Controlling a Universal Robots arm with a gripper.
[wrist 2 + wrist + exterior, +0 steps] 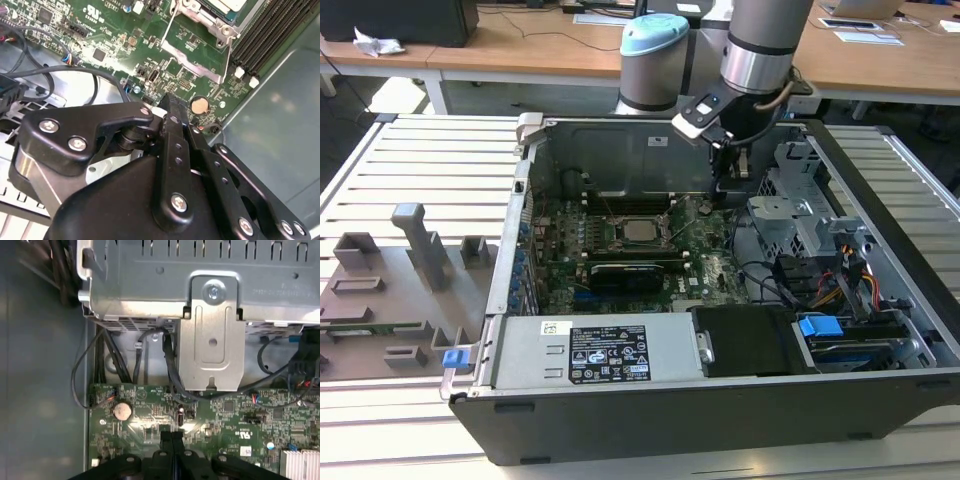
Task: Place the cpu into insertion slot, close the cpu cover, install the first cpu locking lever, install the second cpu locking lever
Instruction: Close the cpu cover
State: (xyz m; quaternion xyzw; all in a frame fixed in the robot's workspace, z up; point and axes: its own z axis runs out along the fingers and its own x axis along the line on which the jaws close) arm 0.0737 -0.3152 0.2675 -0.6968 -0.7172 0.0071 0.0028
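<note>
The cpu lies flat in the insertion slot on the green motherboard — well apart from the gripper, which hangs toward the exterior view's right, beside the drive cage. In both wrist views its fingers are pressed together, gripping nothing — the tips hang near a coin cell. The arm reaches steeply down into the open computer case.

Exterior view: arm cut by picture edge; latching at insertion slot too small to tell. Second wrist view: cpu mostly cut off at edge. First wrist view: tool base cut off at edge.
</note>
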